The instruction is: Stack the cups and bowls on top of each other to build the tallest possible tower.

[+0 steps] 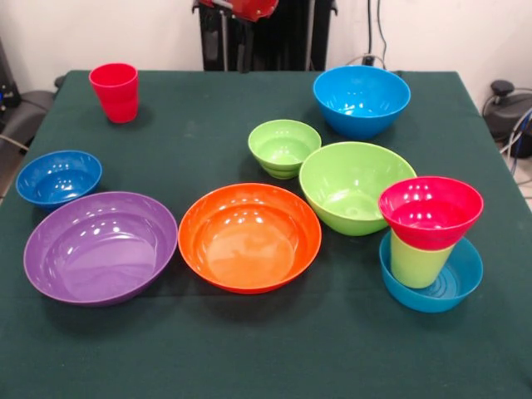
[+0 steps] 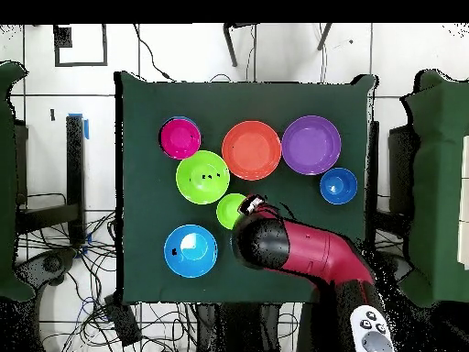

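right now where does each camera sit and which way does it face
Front view: sits across the table, facing the robot; looks over the green table, the tower near right, the red tumbler far left. A red part of the arm and its black gripper show at the top edge.
Overhead view: sits above, looking straight down, robot base at the bottom. The red and black arm reaches in over the small lime-green bowl.
Shared: both show the orange bowl and purple bowl, turned half round.
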